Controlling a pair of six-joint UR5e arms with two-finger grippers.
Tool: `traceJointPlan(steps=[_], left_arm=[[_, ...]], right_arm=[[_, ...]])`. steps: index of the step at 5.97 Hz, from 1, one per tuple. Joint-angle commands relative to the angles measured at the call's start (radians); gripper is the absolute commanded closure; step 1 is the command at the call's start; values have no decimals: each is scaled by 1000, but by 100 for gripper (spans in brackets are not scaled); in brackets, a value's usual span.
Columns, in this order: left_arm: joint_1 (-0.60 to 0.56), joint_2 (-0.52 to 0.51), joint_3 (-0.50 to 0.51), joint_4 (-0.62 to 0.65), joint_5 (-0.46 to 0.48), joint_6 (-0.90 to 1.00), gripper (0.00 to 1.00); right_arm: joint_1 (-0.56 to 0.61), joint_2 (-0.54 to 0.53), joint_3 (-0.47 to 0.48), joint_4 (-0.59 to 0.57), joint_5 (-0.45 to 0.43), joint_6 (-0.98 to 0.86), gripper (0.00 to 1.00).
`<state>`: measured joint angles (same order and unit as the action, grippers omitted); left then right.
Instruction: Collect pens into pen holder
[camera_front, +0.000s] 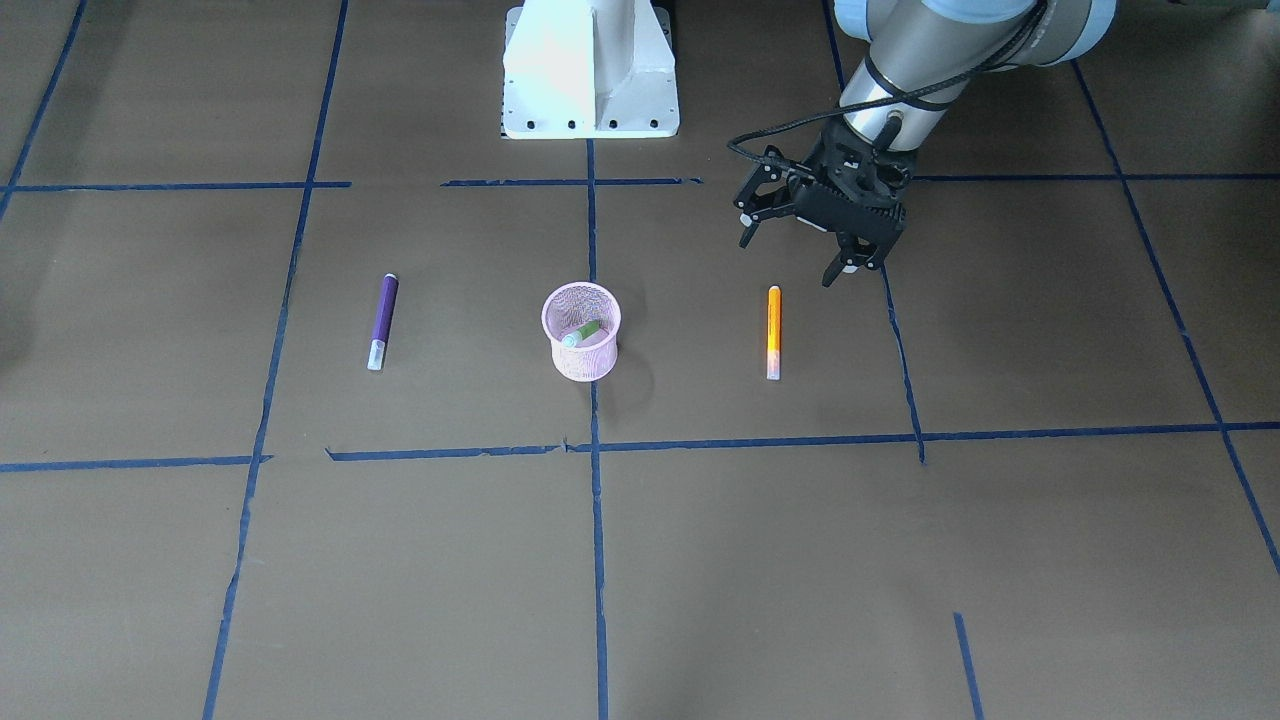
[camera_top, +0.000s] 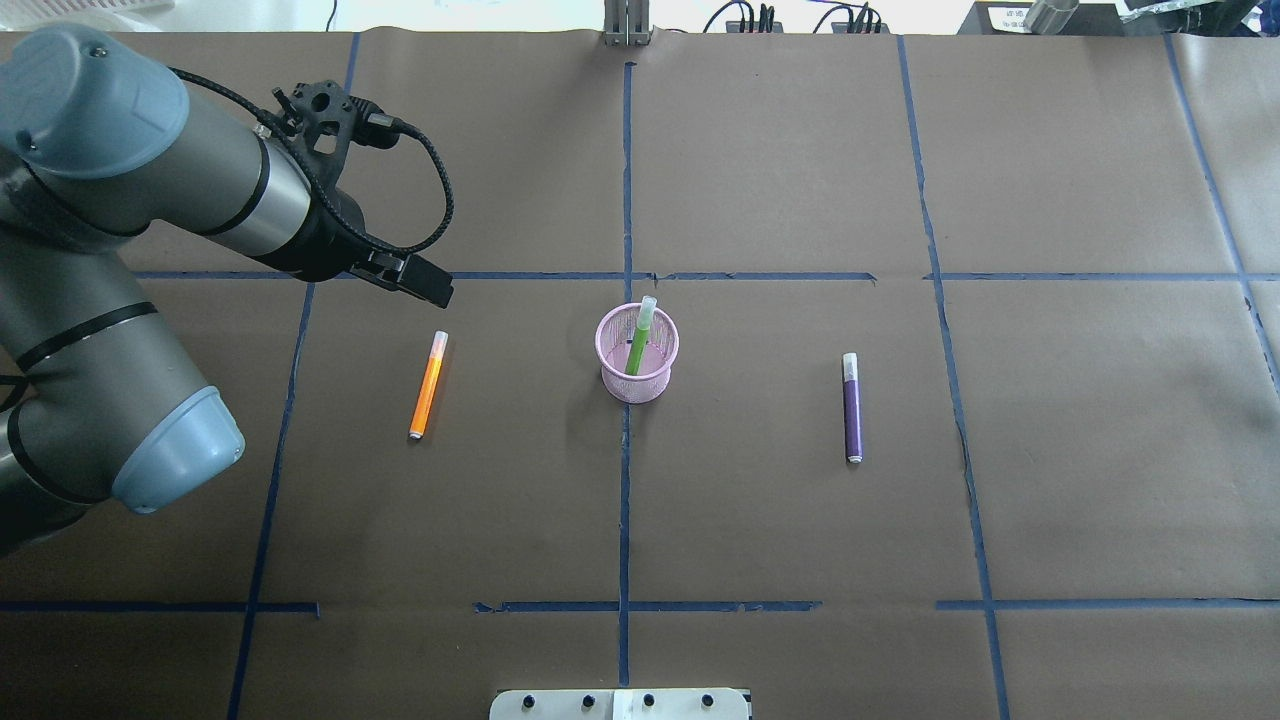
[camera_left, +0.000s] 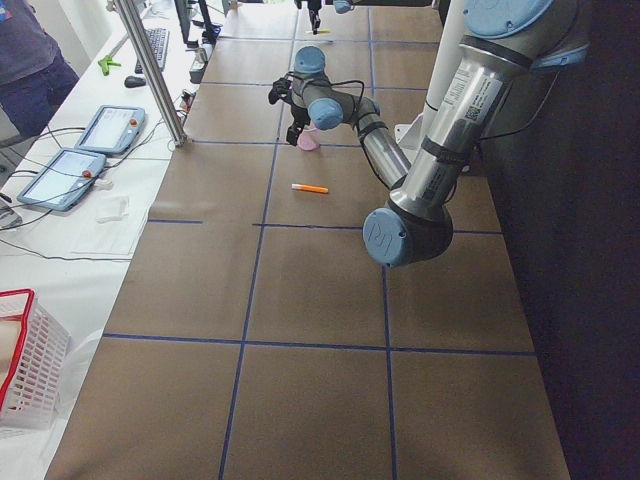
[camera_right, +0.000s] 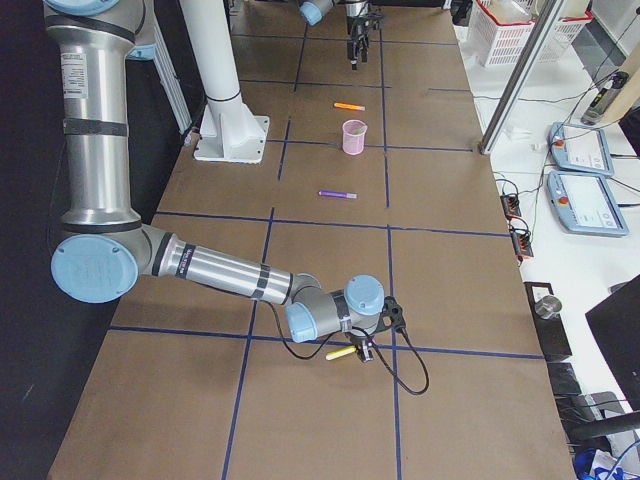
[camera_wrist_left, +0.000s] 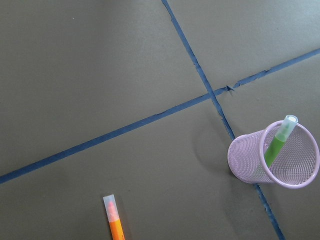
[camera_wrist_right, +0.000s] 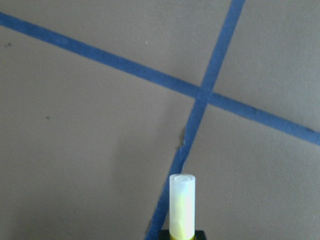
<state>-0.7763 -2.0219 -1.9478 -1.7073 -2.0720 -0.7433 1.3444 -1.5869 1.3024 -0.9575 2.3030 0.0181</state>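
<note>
Yellow pen (camera_wrist_right: 182, 206) close (pale cap); green pen (camera_top: 641, 335) inside pen holder (camera_top: 652, 385).

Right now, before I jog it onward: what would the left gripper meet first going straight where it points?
The left gripper, jaws open, points down at the table; it would likely meet its bare surface beside the orange pen, or the pen itself. Depth is unclear.

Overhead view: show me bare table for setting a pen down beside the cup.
Bare: between cup and orange pen; between cup and purple pen; the robot-side half below the pens. Crowded: around the orange pen, where the left gripper hovers.
</note>
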Motion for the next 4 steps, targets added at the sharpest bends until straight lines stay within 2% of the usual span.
traceJointPlan(steps=[1,2,4], left_arm=[[-11,25,-2,155,1,119,0],[-24,22,-6,285,1,209,0],[-67,29,-11,316,-2,308,0]], right_arm=[[12,-8,146,25,42,55,100],[10,-5,260,26,58,59,100],[-14,75,415,28,81,100,100]])
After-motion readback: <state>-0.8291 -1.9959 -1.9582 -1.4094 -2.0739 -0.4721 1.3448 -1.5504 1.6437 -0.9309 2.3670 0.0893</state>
